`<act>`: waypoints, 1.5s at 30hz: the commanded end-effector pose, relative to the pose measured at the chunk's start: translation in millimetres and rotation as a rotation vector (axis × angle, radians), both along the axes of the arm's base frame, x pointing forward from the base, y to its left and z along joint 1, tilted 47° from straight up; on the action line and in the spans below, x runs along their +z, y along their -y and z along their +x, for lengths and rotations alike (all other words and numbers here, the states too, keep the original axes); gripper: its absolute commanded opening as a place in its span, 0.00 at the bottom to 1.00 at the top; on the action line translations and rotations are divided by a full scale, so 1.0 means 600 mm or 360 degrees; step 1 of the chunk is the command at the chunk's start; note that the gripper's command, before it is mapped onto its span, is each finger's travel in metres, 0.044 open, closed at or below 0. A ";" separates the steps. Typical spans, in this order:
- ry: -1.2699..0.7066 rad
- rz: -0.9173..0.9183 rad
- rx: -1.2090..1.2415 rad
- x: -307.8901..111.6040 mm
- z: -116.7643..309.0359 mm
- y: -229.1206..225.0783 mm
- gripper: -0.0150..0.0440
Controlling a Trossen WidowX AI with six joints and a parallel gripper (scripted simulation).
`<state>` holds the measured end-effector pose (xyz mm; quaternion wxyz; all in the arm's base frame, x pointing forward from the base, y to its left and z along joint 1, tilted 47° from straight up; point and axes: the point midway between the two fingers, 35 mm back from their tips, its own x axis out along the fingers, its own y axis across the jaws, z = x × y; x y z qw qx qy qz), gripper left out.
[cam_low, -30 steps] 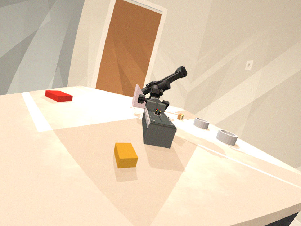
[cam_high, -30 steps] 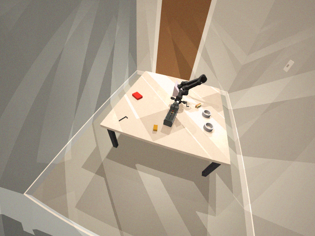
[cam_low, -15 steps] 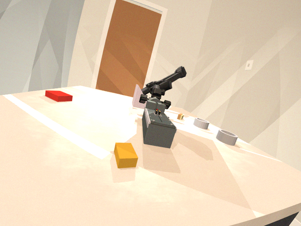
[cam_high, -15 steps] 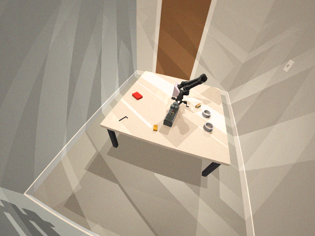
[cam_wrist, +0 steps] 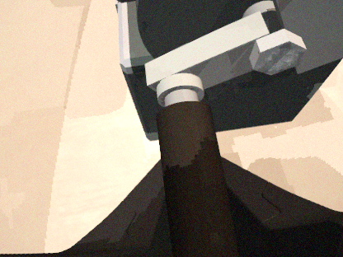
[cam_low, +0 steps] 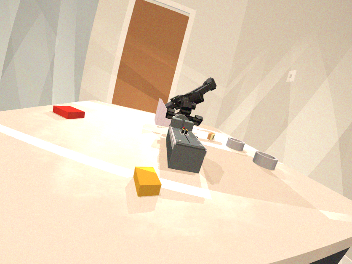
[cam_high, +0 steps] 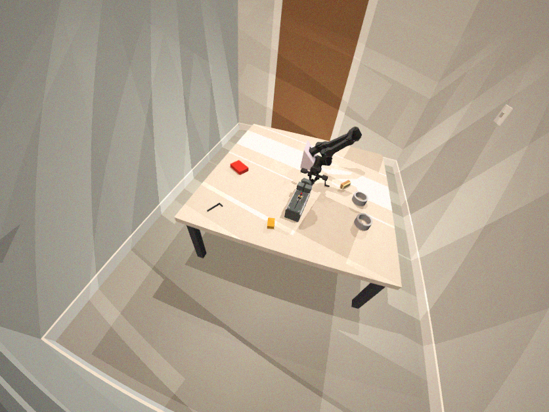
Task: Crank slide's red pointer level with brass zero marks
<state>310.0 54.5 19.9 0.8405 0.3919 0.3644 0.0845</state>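
Note:
The dark grey machine stands on the table, its crank end toward the arm. In the wrist view the pale crank arm slants from the hub bolt down-left to the dark brown handle. My gripper is shut on the handle, with a finger on each side. The red pointer shows on the machine's top, close to the brass marks. It looks slightly toward the crank end of them; the exact offset is too small to tell.
A pink panel stands left of the arm. A red block, a yellow block, a black hex key, another black L-shaped piece, a small orange block and two grey rings lie around the machine.

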 end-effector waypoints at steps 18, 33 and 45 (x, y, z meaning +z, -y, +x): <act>0.0026 0.0000 0.0007 0.036 -0.003 0.044 0.25; 0.0025 -0.0002 0.0007 0.025 -0.008 0.081 0.25; 0.0025 -0.0003 0.0007 0.013 -0.010 0.091 0.25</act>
